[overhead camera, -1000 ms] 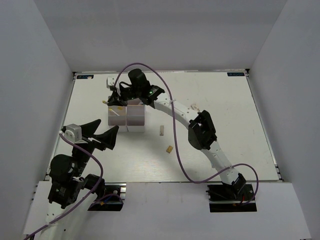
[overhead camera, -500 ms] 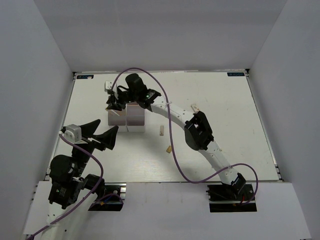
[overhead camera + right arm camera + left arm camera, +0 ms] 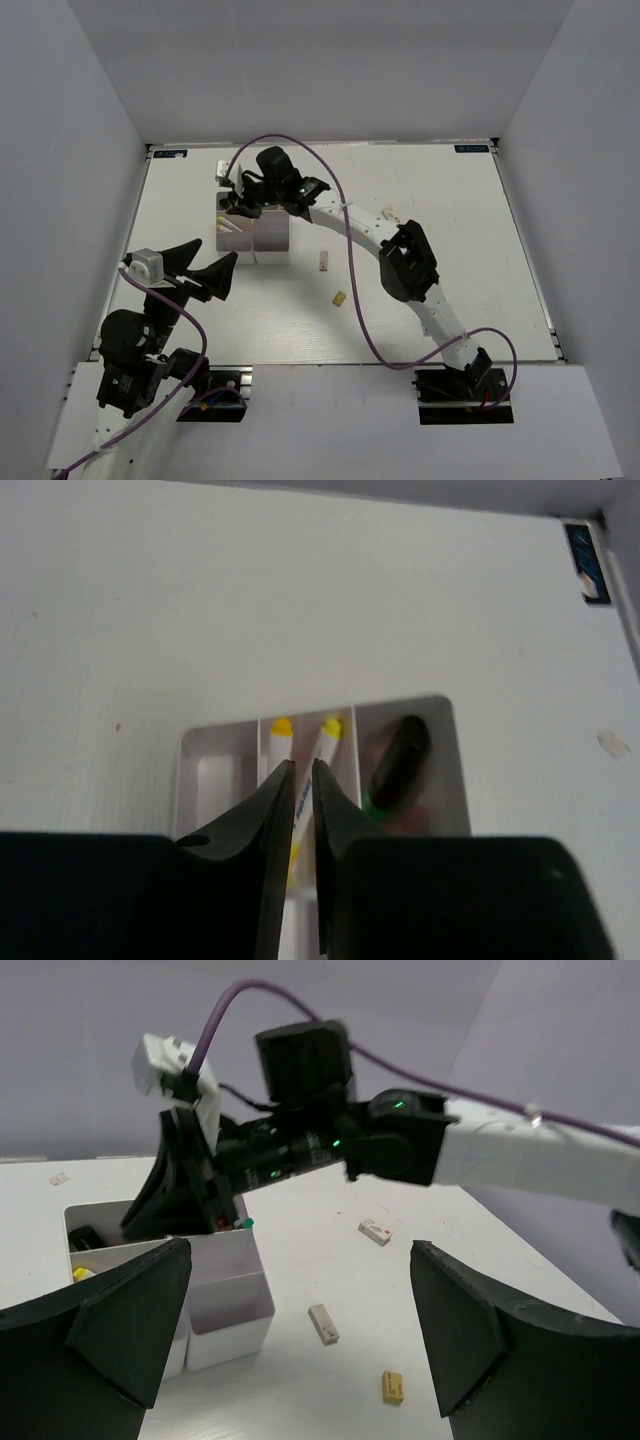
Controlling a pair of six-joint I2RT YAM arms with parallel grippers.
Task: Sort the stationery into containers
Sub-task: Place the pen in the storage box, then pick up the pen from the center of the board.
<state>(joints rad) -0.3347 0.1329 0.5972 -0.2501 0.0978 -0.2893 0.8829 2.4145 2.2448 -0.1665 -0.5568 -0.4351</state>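
The white six-compartment organizer box [image 3: 270,240] stands left of the table's middle. My right gripper [image 3: 234,197] hangs over its far left part. In the right wrist view its fingers [image 3: 298,765] are nearly shut and empty, above a white pen with a yellow cap [image 3: 327,732] that lies in the box [image 3: 190,755]. A second yellow-capped pen [image 3: 282,728] and a black highlighter with a green cap [image 3: 400,760] lie in the box. My left gripper [image 3: 205,268] is open and empty, near the box's front left. Three small erasers lie loose: beige [image 3: 324,261], yellow [image 3: 340,298], white-red [image 3: 385,213].
In the left wrist view the box [image 3: 225,1300] is at the lower left, with the erasers [image 3: 323,1323] [image 3: 393,1387] [image 3: 375,1231] to its right. The right arm [image 3: 400,255] stretches diagonally across the table. Grey walls enclose the table on three sides.
My right gripper has shifted slightly right, still over the box's far left part. The left arm has not moved.
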